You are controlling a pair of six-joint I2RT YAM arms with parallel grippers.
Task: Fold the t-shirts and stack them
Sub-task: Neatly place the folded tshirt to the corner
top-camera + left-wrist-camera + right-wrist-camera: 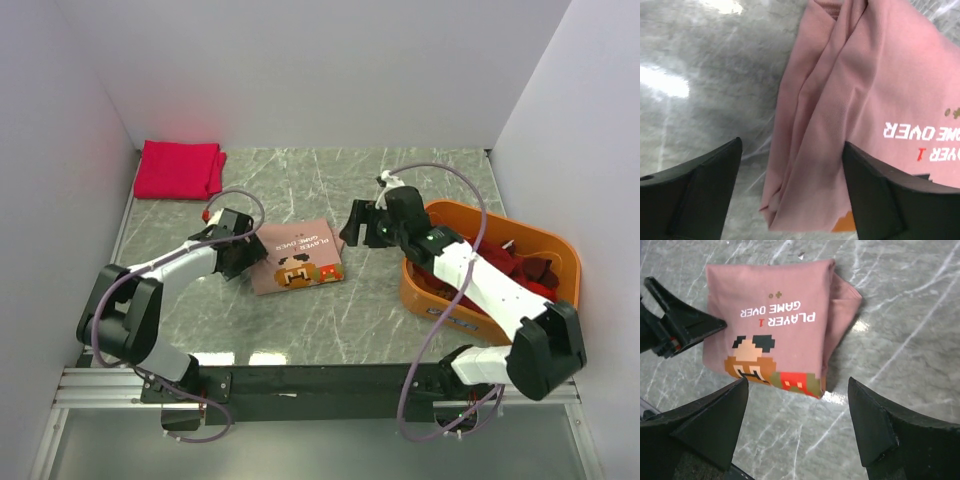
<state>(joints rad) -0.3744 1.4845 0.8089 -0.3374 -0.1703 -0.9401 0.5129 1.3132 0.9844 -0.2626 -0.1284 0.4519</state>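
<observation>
Table (400,180) with tub (418,290) of dark red shirts (520,262) at right. Pink printed shirt (300,258) mid-table, folded; crimson shirt (180,168) folded, far-left corner. Left gripper (243,250) wide open, empty, jaws straddling pink shirt's edge. Right gripper (358,225) open, empty, near opposite edge. Likely step: stacking. Next move: pinch all layers.

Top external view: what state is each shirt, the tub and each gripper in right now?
Dusty-pink t-shirt: folded, flat on the table, print up.
Crimson-pink t-shirt: folded, far left corner.
Orange tub: upright, holding shirts.
Dark red t-shirts: unfolded, heaped in that tub.
Left gripper: open, over the dusty-pink t-shirt's edge.
Right gripper: open, empty.
</observation>
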